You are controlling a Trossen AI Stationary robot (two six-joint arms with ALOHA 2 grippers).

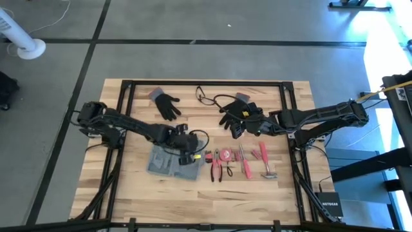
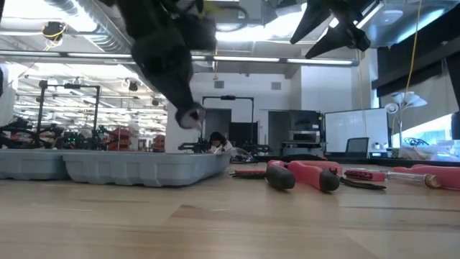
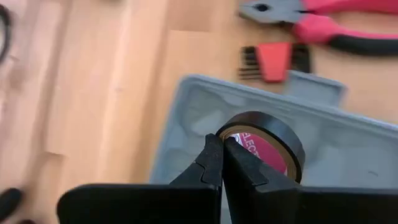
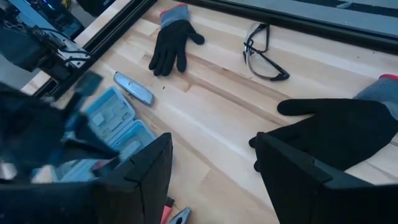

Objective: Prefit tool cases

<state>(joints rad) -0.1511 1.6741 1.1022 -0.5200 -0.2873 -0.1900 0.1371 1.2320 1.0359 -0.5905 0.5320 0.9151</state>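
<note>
Left jaws pressed together at a tape roll over the open tool case.

The left gripper (image 3: 222,163) has its jaws closed on a black electrical tape roll (image 3: 266,144); they pinch its wall. The roll hangs above the tool case (image 1: 168,160), near-left on the desk (image 1: 129,193), left of the red pliers (image 1: 216,165). The right gripper (image 4: 214,180) hovers jaws spread above a black glove (image 4: 339,134). The case looks light, stiff and slick; grip its rim. The arm hides some recesses.
</note>
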